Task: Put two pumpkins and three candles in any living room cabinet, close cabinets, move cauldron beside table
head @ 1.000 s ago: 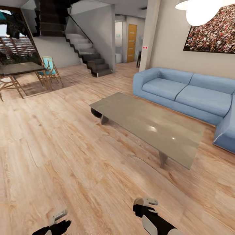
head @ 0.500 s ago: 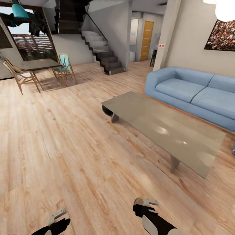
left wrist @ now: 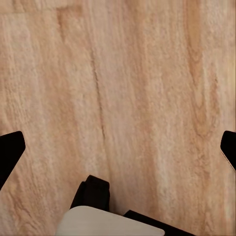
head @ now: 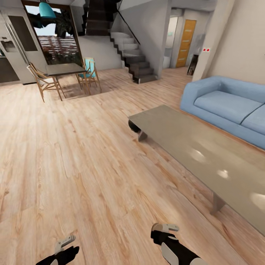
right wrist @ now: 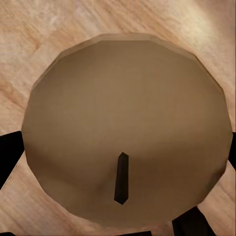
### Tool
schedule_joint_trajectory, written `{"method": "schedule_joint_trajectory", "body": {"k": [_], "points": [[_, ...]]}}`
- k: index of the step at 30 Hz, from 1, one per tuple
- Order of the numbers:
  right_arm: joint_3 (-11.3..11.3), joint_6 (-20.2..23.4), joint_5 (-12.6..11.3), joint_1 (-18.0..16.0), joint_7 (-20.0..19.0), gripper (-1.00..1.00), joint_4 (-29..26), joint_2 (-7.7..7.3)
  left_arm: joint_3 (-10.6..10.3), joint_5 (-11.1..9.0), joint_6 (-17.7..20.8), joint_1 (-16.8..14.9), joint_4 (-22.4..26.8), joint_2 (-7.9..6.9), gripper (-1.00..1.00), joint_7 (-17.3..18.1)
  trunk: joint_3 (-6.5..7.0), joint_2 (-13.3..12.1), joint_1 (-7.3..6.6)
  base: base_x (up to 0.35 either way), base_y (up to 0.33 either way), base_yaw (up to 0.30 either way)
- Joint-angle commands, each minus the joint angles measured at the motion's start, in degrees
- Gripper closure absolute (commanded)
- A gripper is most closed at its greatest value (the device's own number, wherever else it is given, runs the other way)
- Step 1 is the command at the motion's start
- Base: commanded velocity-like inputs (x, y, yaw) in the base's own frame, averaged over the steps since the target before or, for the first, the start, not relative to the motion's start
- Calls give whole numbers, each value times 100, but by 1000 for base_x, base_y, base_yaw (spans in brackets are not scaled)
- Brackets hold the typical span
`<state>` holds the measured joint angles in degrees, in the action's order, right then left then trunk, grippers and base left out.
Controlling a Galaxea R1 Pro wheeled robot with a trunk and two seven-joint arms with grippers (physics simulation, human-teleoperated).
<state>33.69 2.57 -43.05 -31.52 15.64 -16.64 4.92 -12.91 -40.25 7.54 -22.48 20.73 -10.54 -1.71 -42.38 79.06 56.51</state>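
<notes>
My right gripper (right wrist: 120,152) is shut on a candle (right wrist: 128,113), a brownish cylinder seen end-on with a short dark wick. In the head view, that gripper (head: 164,231) hangs low over the wooden floor. My left gripper (left wrist: 119,152) is open, its fingers wide apart with bare floor between them; in the head view it (head: 64,247) is low on the left. The glossy grey table (head: 191,147) stretches away on the right. A black rounded thing, apparently the cauldron (head: 134,126), sits on the floor at its far end, partly under the top. The pumpkins and the cabinet are out of view.
A blue sofa (head: 228,106) stands behind the table. A dining table with wooden chairs (head: 62,75) is far off on the left, and a dark staircase (head: 136,62) rises at the back. Open wooden floor (head: 73,158) lies ahead and to the left.
The head view has swung left, so the table and sofa now sit further right in the picture and the dining area shows more. Both arms hold the same pose.
</notes>
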Motion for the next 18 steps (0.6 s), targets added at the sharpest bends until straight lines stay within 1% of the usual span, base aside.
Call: {"method": "schedule_joint_trajectory", "body": {"k": [1, 6, 15, 18], "points": [[50, 24, -28, -3, 45, 100, -15, -6, -33, -44, 20, -2, 10, -9, -100, -20, -10, 2, 3, 325, 0, 242], [50, 24, -28, -3, 44, 100, -15, -14, -35, -44, 20, -2, 10, -4, -100, -18, -36, 2, 3, 328, 0, 215], [50, 7, -10, 22, 44, 100, -33, 10, -36, -25, 20, -2, -69, 1, -100, -16, -41, 2, 3, 329, 0, 27], [50, 6, -10, 23, 44, 100, -33, 11, -36, -12, 20, -2, -90, 7, -100, -18, -41, 2, 3, 330, 0, 186]]}}
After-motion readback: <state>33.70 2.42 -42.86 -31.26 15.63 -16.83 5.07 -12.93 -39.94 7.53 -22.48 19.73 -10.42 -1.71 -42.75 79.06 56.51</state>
